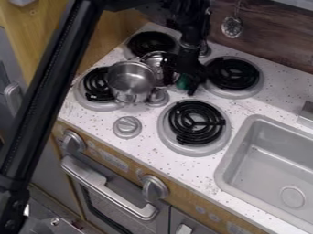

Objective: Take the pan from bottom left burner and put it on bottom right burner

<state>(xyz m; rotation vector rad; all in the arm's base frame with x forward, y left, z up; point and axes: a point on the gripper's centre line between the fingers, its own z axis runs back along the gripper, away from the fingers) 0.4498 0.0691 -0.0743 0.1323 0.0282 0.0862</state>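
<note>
The camera looks down at a slant from above the near side, across the counter (pixel 143 147) toward the far wall (pixel 269 37). It stands close enough that the burners (pixel 196 122) spread over the middle and the sink (pixel 234 148) runs off at right, yet takes in the oven door (pixel 116 206). The arm (pixel 51 91) crosses at left, nearer the lens.

Room lies open above the burner (pixel 196 122) just below centre — but a silver knob (pixel 158 97) and a paler knob (pixel 127 127) stand between it and the left-hand burner (pixel 98 103).

Dark wood-grain wall (pixel 275 43) behind.
</note>
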